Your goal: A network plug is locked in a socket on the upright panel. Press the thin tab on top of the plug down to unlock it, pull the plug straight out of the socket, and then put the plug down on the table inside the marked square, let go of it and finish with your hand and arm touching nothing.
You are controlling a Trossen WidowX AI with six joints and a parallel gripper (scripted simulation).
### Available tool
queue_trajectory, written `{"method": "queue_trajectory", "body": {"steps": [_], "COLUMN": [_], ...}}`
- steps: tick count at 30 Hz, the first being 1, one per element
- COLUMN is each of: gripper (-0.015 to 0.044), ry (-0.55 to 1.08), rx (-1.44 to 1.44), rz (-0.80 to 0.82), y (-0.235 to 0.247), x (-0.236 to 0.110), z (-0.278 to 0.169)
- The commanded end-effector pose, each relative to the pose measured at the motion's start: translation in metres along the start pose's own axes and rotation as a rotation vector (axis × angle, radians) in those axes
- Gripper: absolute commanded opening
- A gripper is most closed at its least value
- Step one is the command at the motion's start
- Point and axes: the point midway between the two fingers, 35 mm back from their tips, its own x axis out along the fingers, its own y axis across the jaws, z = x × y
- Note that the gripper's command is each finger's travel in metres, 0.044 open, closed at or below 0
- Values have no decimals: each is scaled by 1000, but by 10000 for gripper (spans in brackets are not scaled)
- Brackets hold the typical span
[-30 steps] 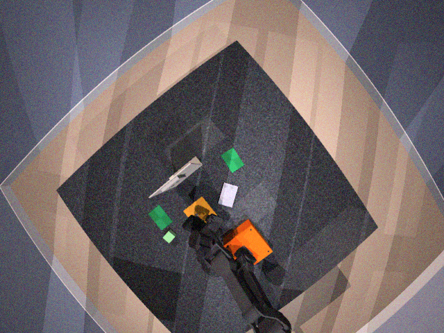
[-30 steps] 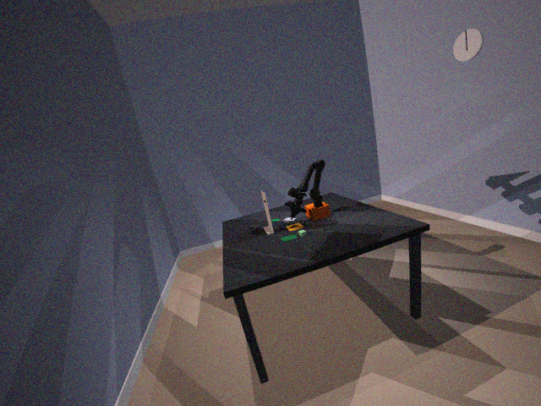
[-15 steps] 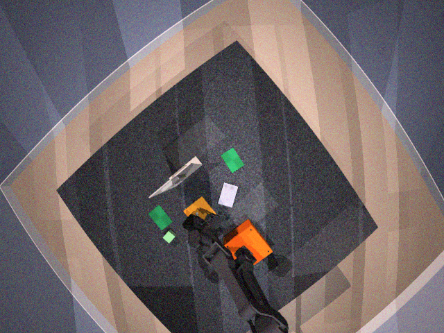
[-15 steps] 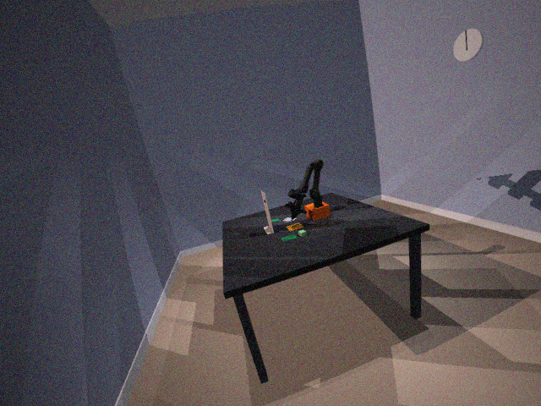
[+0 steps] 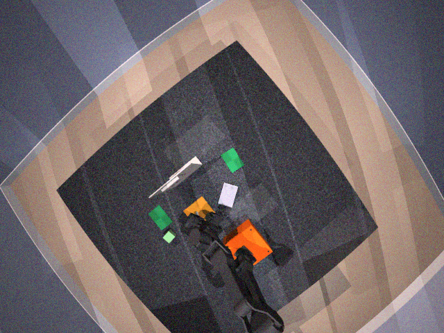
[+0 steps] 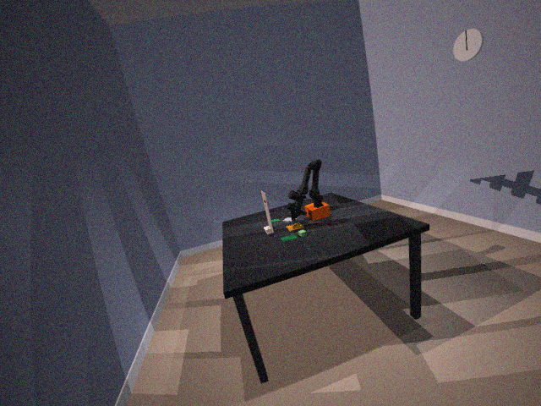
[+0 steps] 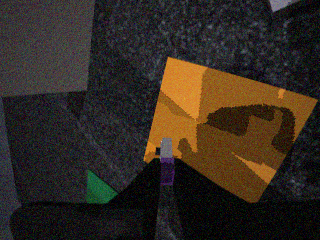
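A dark square table (image 6: 371,236) fills the middle of the top view, and the black jointed arm (image 5: 229,265) is seen reaching up from the lower edge. The white upright panel (image 5: 179,175) stands left of centre, well apart from the gripper (image 7: 166,167). An orange flat square marking (image 7: 225,125) lies at centre-right of the wrist view. The small grey-and-purple network plug (image 7: 167,161) is clenched between the dark fingers — at the marking's lower-left edge.
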Motion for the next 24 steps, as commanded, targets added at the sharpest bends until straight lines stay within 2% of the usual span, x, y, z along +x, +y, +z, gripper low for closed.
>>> {"method": "queue_trajectory", "body": {"steps": [1, 24], "gripper": [0, 0], "ry": [-6, -5], "rx": [-2, -2], "rz": [-3, -3], "y": [-2, -12], "x": [3, 16], "z": [1, 1]}}
